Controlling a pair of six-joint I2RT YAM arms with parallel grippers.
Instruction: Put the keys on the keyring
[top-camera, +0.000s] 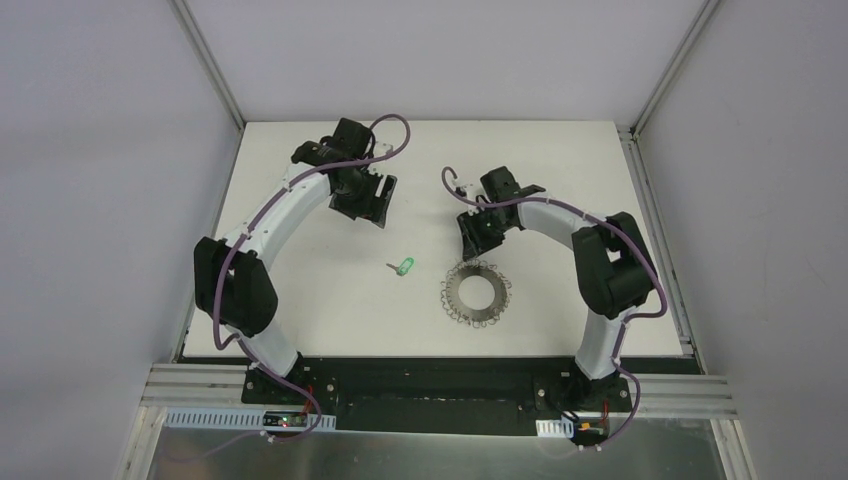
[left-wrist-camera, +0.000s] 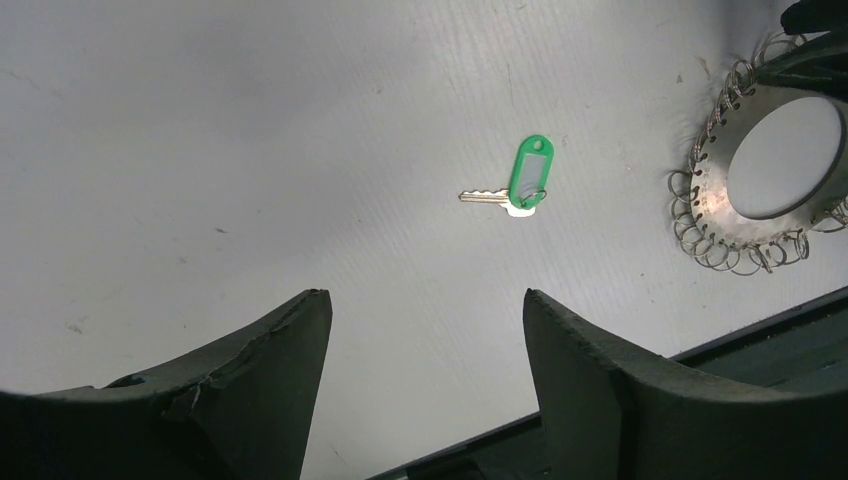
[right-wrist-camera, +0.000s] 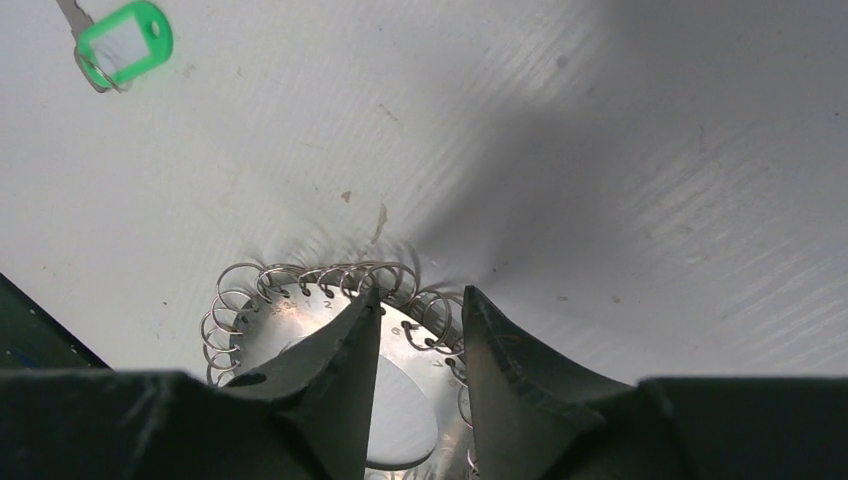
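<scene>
The key (top-camera: 403, 266), a small silver key with a bright green plastic tag, lies flat on the white table, left of the keyring (top-camera: 476, 291). The keyring is a flat grey metal ring fringed with small wire loops. My left gripper (top-camera: 377, 207) is open and empty, up the table from the key. In the left wrist view, the key (left-wrist-camera: 520, 185) and keyring (left-wrist-camera: 765, 165) lie beyond the gripper (left-wrist-camera: 425, 300). My right gripper (top-camera: 472, 245) hovers over the keyring's far edge. In the right wrist view, its jaws (right-wrist-camera: 420, 295) are narrowly open above the loops (right-wrist-camera: 300, 315), holding nothing; the key (right-wrist-camera: 125, 45) is at top left.
The white table (top-camera: 300, 300) is bounded by grey walls on the left, right and back. A black strip with the arm bases (top-camera: 430, 375) runs along the near edge. There is bare surface around the key and behind both grippers.
</scene>
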